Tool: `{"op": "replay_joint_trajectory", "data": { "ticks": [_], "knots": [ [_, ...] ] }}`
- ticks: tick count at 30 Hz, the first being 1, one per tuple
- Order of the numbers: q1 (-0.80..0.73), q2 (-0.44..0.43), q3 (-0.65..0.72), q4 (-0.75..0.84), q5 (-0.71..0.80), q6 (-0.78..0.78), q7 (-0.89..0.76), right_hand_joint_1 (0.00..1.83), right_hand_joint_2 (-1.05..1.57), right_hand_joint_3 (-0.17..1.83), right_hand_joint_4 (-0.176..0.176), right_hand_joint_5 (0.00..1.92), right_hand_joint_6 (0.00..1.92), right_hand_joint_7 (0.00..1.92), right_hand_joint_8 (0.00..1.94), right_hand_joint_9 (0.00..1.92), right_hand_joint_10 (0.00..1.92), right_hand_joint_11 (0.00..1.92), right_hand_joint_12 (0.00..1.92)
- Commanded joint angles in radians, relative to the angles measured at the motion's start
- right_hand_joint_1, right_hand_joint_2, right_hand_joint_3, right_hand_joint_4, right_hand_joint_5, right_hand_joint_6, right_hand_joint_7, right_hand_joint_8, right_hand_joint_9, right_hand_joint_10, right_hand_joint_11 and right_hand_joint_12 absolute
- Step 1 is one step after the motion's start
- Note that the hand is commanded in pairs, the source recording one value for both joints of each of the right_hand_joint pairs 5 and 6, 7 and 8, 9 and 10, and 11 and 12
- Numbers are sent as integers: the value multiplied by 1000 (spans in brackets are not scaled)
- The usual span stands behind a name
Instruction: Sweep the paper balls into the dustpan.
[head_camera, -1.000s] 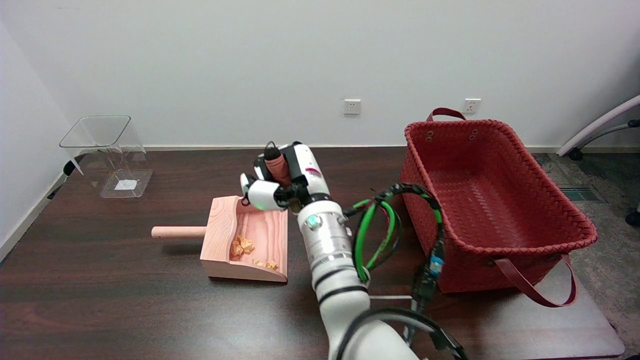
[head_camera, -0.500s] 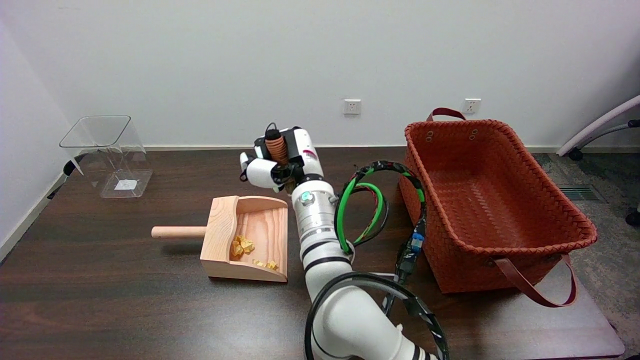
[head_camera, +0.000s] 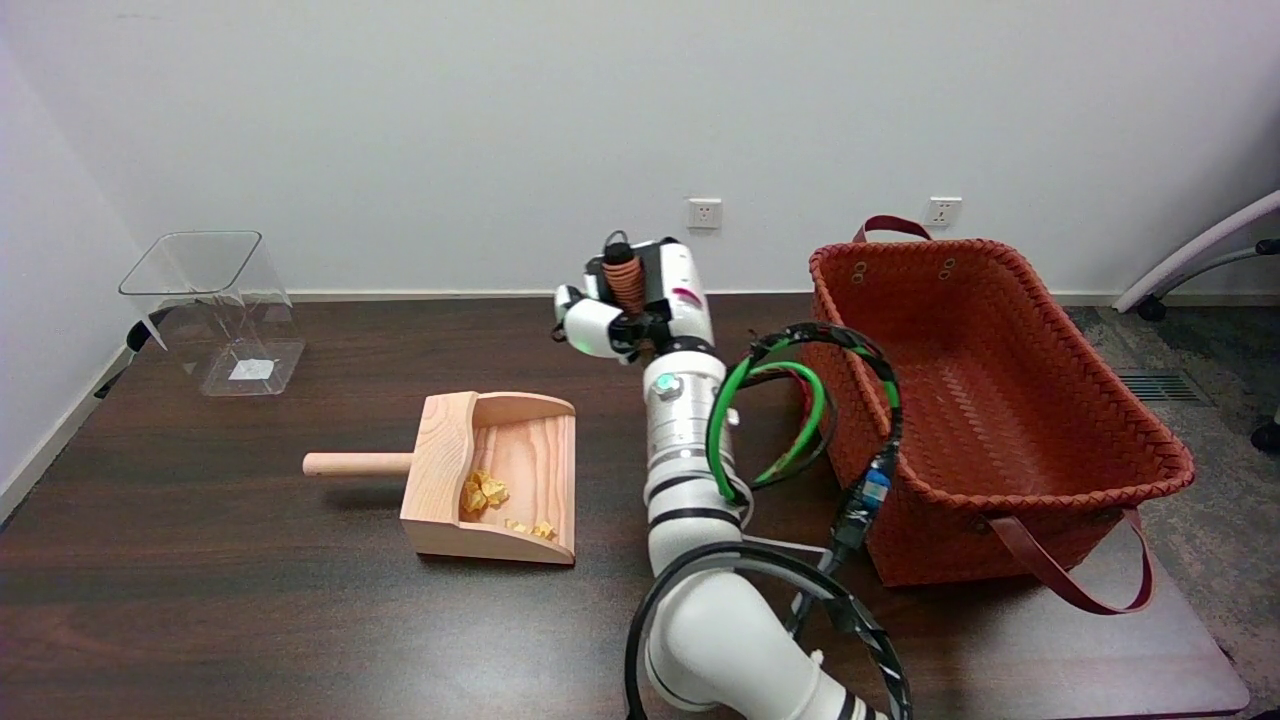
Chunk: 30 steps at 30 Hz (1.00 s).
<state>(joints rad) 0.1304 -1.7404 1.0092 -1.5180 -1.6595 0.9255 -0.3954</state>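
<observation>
Spreading across most of the view, one dark wooden table carries everything. One red woven basket with two strap handles stands at its right side. One white right arm rises from the lower edge, looped with green and black cables. One clear plastic bin sits at the far left corner. One wooden dustpan lies left of the arm, its round handle pointing left. The right hand, lifted beyond the dustpan and apart from it, grips one brown ribbed brush handle upright. Orange paper balls lie inside the dustpan, one cluster and a few smaller bits; the exact count is unclear. Two wall sockets show behind.
</observation>
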Motion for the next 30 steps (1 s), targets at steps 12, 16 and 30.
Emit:
{"op": "replay_joint_trajectory", "data": {
  "ticks": [12,16,30],
  "knots": [
    [-188,52,-13,-10,-36,129,83,1369,975,674,0,1920,1920,1920,1920,1920,1920,1920,1920],
    [-179,43,-12,16,-9,117,124,1369,974,676,0,1920,1920,1920,1920,1920,1920,1920,1920],
    [-87,-15,-35,115,39,53,187,1359,978,668,0,1920,1920,1920,1920,1920,1920,1920,1920]
  ]
}}
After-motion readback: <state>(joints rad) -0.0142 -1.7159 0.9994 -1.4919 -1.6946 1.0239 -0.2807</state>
